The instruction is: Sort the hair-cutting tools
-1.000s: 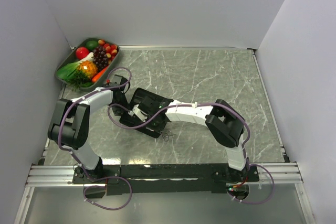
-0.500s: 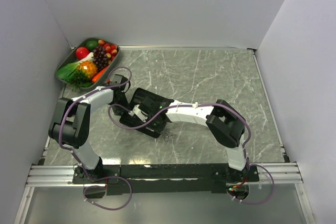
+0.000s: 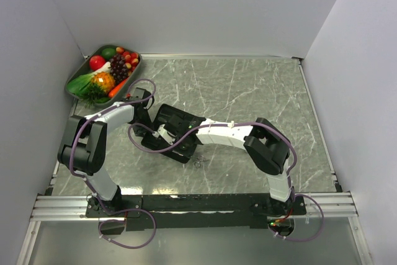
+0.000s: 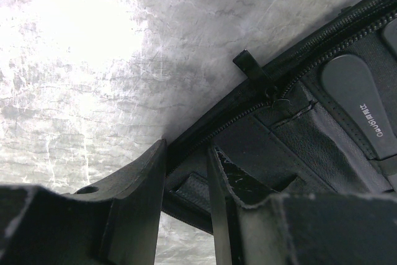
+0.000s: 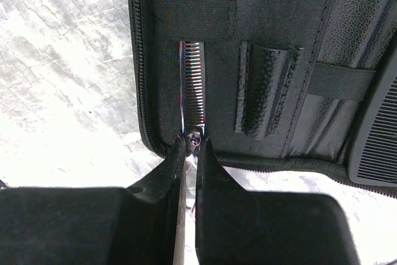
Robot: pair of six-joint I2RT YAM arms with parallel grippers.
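An open black pouch (image 3: 172,117) lies left of the table's middle. My right gripper (image 5: 192,144) is shut on a pair of silver toothed scissors (image 5: 193,85) at their pivot. Their blade lies in the pouch (image 5: 273,4) under an elastic strap. From the top, the ring handles (image 3: 198,162) stick out in front of my right gripper (image 3: 184,144). My left gripper (image 4: 187,148) pinches the pouch's zipped edge (image 4: 248,100) at its left side (image 3: 146,118). A black comb (image 5: 376,147) and a slim black bar (image 4: 363,107) sit in the pouch. The other scissors are hidden.
A grey tray (image 3: 74,79) of toy fruit and vegetables stands at the back left corner. White walls close in the left, back and right sides. Both arms cross over the pouch area.
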